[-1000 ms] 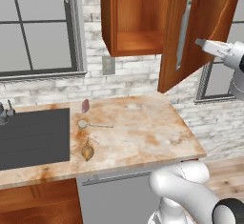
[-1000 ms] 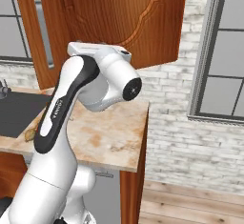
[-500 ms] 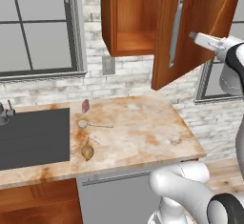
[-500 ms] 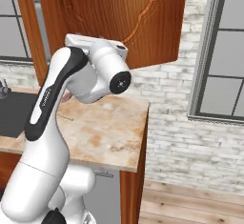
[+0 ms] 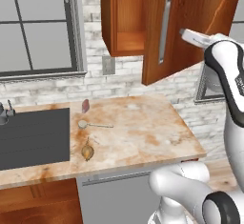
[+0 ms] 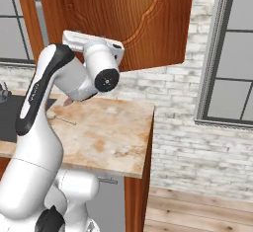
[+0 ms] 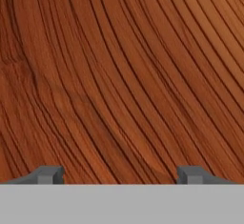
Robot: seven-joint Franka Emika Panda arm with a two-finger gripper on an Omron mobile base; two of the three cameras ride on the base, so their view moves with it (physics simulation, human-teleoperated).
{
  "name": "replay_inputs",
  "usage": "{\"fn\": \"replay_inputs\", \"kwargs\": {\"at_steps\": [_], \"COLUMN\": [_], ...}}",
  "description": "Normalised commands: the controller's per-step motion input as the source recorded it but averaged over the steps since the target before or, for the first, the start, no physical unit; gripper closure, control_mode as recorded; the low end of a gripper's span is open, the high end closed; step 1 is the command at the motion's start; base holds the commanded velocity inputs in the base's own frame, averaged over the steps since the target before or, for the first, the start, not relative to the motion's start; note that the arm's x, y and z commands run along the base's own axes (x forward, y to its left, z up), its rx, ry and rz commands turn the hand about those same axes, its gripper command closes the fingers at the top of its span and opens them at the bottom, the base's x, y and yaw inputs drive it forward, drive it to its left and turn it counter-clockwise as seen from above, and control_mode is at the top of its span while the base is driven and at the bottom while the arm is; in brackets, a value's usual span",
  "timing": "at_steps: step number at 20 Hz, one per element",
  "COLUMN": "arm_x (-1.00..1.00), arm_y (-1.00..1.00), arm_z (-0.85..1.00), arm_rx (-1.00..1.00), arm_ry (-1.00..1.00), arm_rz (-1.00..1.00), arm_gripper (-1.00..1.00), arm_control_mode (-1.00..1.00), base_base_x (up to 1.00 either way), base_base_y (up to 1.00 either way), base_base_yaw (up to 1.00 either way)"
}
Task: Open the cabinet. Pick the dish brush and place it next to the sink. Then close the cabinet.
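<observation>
The reddish-brown cabinet (image 5: pixel 125 18) hangs on the wall with its door (image 5: pixel 195 8) partly open, silver bar handle (image 5: pixel 164 28) facing out. My gripper (image 7: pixel 119 175) is open with nothing between its fingers, pressed close to the door's wood face; the hand (image 5: pixel 190 37) meets the door just right of the handle. In the right base view the carved door (image 6: pixel 128 19) stands behind my arm. The dish brush (image 5: pixel 89 124) lies on the marble counter, just right of the dark sink (image 5: pixel 33 137).
A yellowish-brown lump (image 5: pixel 87 152) and a pinkish lump (image 5: pixel 85 106) lie on the counter (image 5: pixel 143 132) near the brush. A small faucet (image 5: pixel 5 111) stands at the sink's far left. Windows flank the cabinet. The counter ends at the right, with wooden floor beyond.
The cabinet door has swung leftward toward its frame, and my hand has moved left with it against the door's face. The brush and lumps have not moved.
</observation>
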Motion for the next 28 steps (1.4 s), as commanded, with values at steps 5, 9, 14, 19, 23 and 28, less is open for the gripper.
{"fn": "replay_inputs", "kwargs": {"at_steps": [5, 9, 14, 19, 23, 28], "arm_x": [0.35, 0.47, 0.43, 0.41, 0.36, 0.36], "arm_y": [0.28, 0.28, 0.16, 0.16, 0.18, 0.14], "arm_z": [0.02, 0.0, 0.01, 0.01, 0.0, 0.0], "arm_rx": [0.0, 0.0, 0.0, 0.0, 0.0, -0.01], "arm_ry": [0.06, 0.1, 0.16, 0.19, 0.17, 0.12], "arm_rz": [-0.06, -0.08, -0.06, -0.06, -0.07, -0.07], "arm_gripper": [-1.0, -1.0, -1.0, -1.0, -1.0, -1.0], "arm_control_mode": [-1.0, -1.0, -1.0, -1.0, -1.0, -1.0], "base_base_x": [0.0, 0.0, 0.0, 0.0, 0.0, 0.0], "base_base_y": [0.0, 0.0, 0.0, 0.0, 0.0, 0.0], "base_base_yaw": [0.0, 0.0, 0.0, 0.0, 0.0, 0.0]}}
